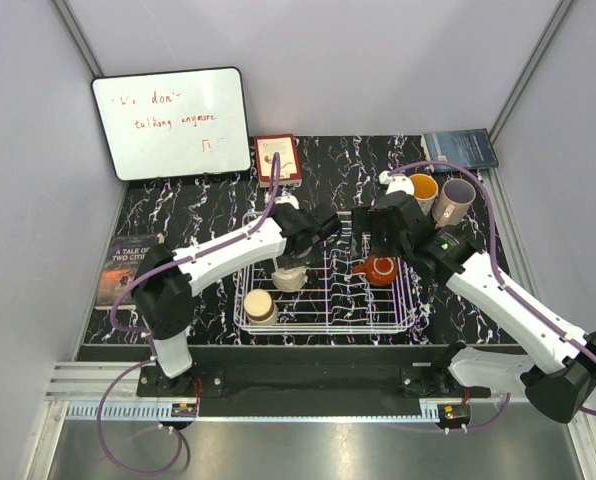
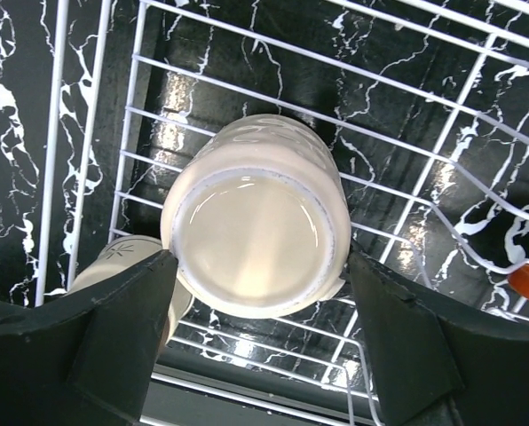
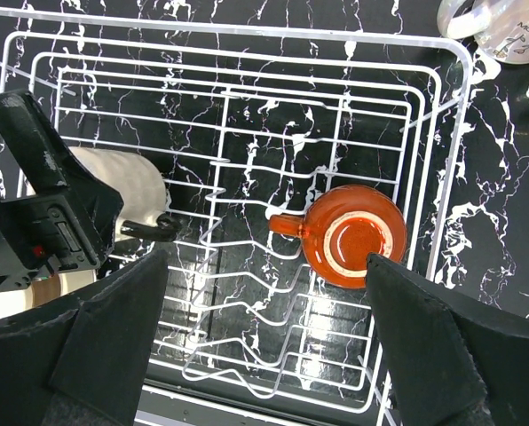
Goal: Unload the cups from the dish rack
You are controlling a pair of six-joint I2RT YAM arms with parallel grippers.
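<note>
- In dish rack [image 1: 328, 328], three left: cream cup [image 2: 256, 226], reddish-brown cup [image 3: 353, 235], second cream cup [image 1: 260, 305] in near-left corner
- Past its far-right corner, two cups [image 1: 423, 187] [image 1: 456, 200] already on counter [image 1: 178, 210]
- Over rack: left claw [image 2: 260, 262] open astride cream cup; right claw [image 3: 264, 259] open, empty, above reddish-brown cup

The left arm [image 1: 228, 250] and right arm [image 1: 508, 305] reached forward and angled inward, wrists tipped downward. The left gripper [image 2: 260, 262] held its fingers well apart, whether pressing on anything was unclear. The right gripper [image 3: 266, 262] hung with fingers spread wide.
</note>
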